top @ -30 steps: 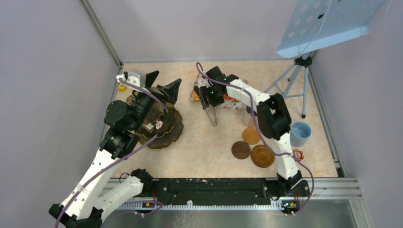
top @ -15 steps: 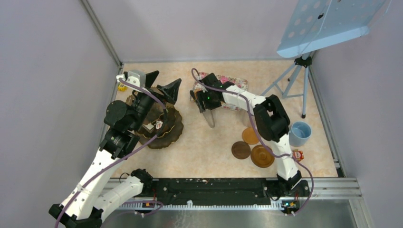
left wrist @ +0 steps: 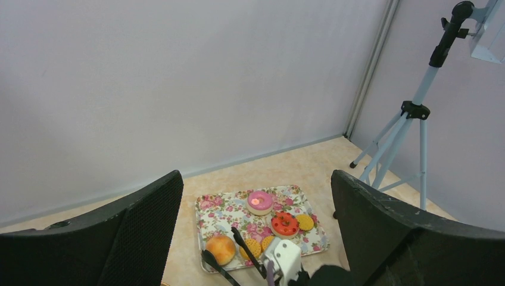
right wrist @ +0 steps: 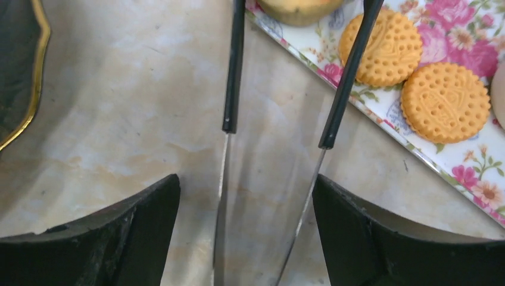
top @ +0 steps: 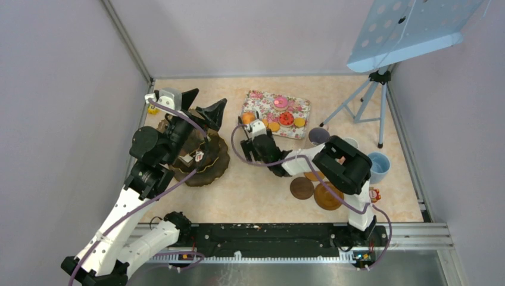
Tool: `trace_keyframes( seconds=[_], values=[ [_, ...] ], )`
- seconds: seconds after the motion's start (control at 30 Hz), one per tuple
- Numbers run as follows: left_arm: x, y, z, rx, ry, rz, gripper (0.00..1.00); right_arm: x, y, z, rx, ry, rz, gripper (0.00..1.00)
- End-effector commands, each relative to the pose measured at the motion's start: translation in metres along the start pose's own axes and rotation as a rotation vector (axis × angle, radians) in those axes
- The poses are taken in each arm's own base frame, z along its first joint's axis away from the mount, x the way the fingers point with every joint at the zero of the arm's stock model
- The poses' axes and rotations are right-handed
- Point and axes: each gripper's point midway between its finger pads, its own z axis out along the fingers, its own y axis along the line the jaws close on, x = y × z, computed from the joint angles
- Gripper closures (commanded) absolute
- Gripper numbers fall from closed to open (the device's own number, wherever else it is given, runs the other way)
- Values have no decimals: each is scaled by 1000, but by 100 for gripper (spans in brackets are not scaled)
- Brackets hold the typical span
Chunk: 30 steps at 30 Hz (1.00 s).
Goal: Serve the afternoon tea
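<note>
Beige marbled table (top: 250,190), lilac walls, tripod at the far right. Rose-patterned tray (top: 259,101) sits mid-far on the table and holds the food: pink cake (top: 280,102), red cake (top: 286,118), orange bun (top: 248,118) and round biscuits (right wrist: 390,47) along its near edge. Lilac mug (top: 318,136) is just right of the tray, and the light-blue mug (top: 376,167) stands further right, near the brown saucers (top: 302,187). Dark gold-rimmed plate (top: 211,161) lies under the left arm, well apart from the tray. Left gripper (top: 202,107) hangs above that plate with jaws spread wide, holding nothing. Right gripper (right wrist: 244,182) is low over the table at the tray's near-left corner, jaws spread. Black tongs (right wrist: 233,65) run between its fingers, tips reaching onto the tray by the bun. The wrist view shows a gap on the left side only; the right finger's tip is up against them. Step, as I judge it: taking hold of the tongs, with serving not yet begun since every sweet in view is on the tray. The next move calls for closing evenly on both tong arms, firm enough to lift but not so hard the tips clamp shut. Then lift them clear of the tray rim, without nudging the biscuits.
</note>
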Motion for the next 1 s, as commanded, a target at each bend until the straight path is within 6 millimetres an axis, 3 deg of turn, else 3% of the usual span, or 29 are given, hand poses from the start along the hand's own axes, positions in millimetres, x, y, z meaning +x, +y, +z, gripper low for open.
trace_keyframes(
  seconds=[0.0,0.2,0.47,0.6,0.7,0.83,0.97],
  values=[
    [-17,-3,-3,10,-59,-13,1,1,-4,3,111,-206,-42,22],
    [-13,-3,-1,10,-49,-13,1,28,-17,9,198,-263,-58,26],
    [-9,-3,1,13,-39,-13,1,12,-25,2,231,-253,-84,55],
    [-9,-3,1,10,-40,-12,1,-8,-22,-13,198,-252,-63,60],
    [-9,-3,1,9,-39,-10,1,-41,-9,-35,117,-219,-19,63],
    [-8,-2,1,4,-36,-7,1,-62,0,-58,-58,-23,104,63],
    [-9,-4,1,14,-38,-10,1,-67,0,-81,-178,160,192,63]
  ],
)
